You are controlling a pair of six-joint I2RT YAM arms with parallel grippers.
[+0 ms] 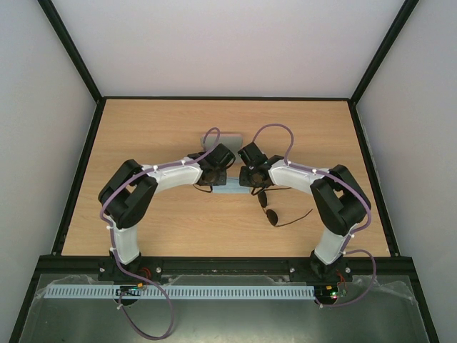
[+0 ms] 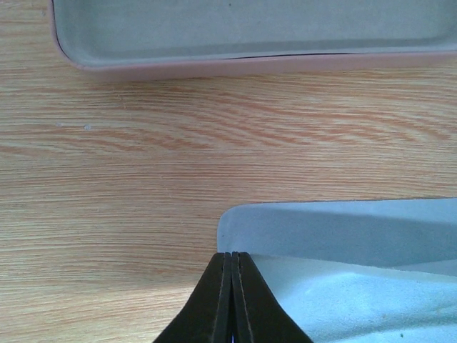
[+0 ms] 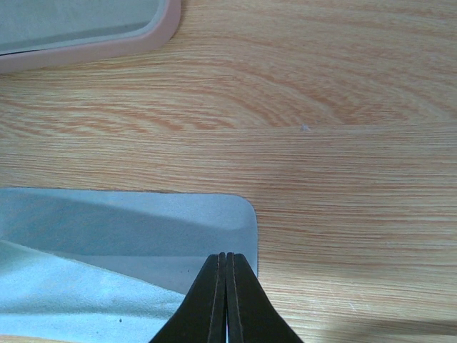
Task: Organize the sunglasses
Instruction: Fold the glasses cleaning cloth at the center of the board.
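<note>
Lying nearest the bases, just ahead of the right arm, the small dark wire-framed sunglasses (image 1: pixel 272 216) with rounded lenses rest on the light wooden table (image 2: pixel 143 179), their temple arms splayed open and nothing touching them. They look light, springy and easily bent, with lenses that would smear or scratch. The bridge or a hinge corner seems a safer hold than a thin temple.

Beyond them, both arms bow outward at the elbows and curve in to meet mid-table, wrists tipped down. The left gripper (image 2: pixel 230 261) and right gripper (image 3: pixel 226 261) are both fully closed, and each seems to pinch a near corner of the soft light blue square cloth (image 2: pixel 343 236), lifting a flap.

Farthest off sits the open pink oblong case (image 2: pixel 235 66), apart from the cloth.
</note>
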